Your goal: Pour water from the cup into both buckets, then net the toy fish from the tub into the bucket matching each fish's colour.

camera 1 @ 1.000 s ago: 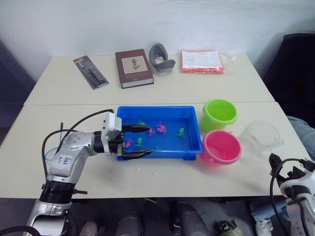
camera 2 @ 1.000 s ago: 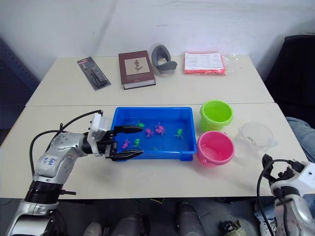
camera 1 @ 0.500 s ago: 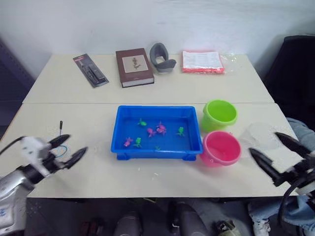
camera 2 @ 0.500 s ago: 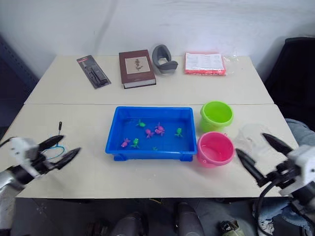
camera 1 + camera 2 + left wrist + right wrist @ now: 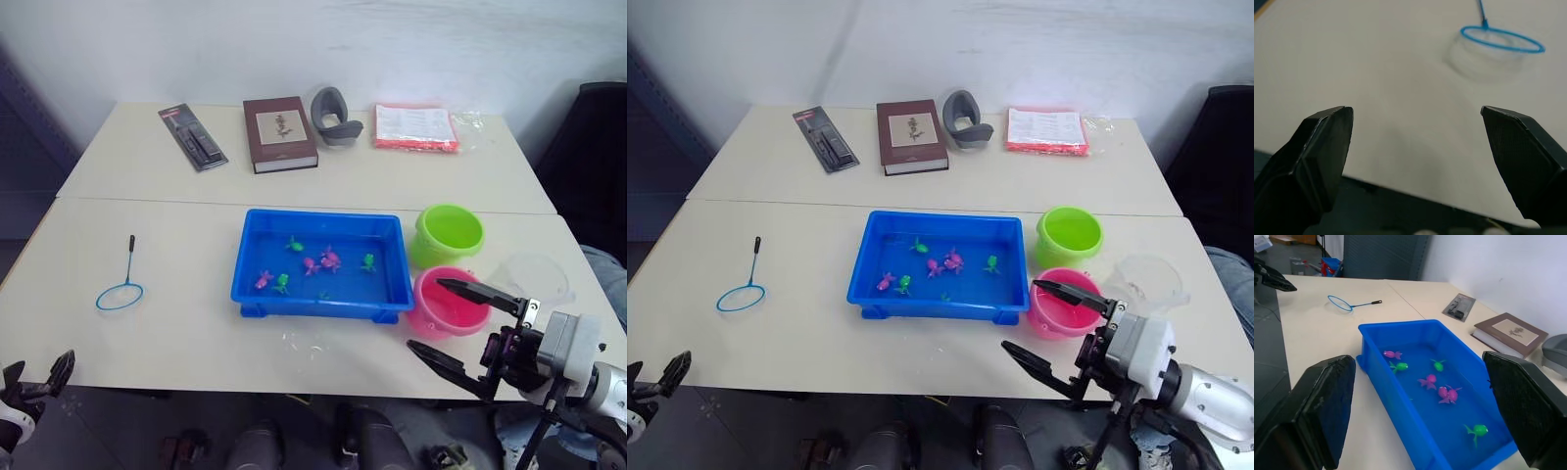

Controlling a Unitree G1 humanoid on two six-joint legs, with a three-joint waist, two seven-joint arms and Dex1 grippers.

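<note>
Bare table (image 5: 176, 323) rings the net (image 5: 120, 292) (tub (image 5: 318, 299) well apart).

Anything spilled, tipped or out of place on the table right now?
Small wet patch on the cream table top, just in front of the bright blue plastic tub, around; looks like splashed water. Lime green bucket, pink bucket and clear plastic cup stand upright. The blue-rimmed hoop net lies flat, apart from the tub.

Pink and green toy fish (image 5: 1436, 387) lie in the blue tub (image 5: 1382, 375); the net (image 5: 1342, 304) rests beyond.
</note>
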